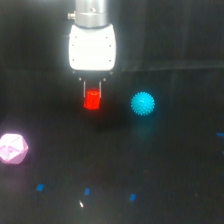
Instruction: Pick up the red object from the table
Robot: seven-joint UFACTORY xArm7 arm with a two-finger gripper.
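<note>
The red object [92, 100], a small bright red upright cylinder, sits between the two thin fingers of my gripper [92, 94], which hangs straight down from the white gripper body at the top centre. The fingers flank its upper part on both sides and look closed on it. I cannot tell whether the cylinder rests on the black table [150, 165] or hangs just above it. The fingertips are partly hidden by the cylinder.
A cyan spiky ball [143, 104] lies to the exterior view's right of the cylinder, a short gap away. A pink faceted polyhedron [12, 148] lies at the exterior view's left edge, nearer the front. Small blue specks dot the table's front.
</note>
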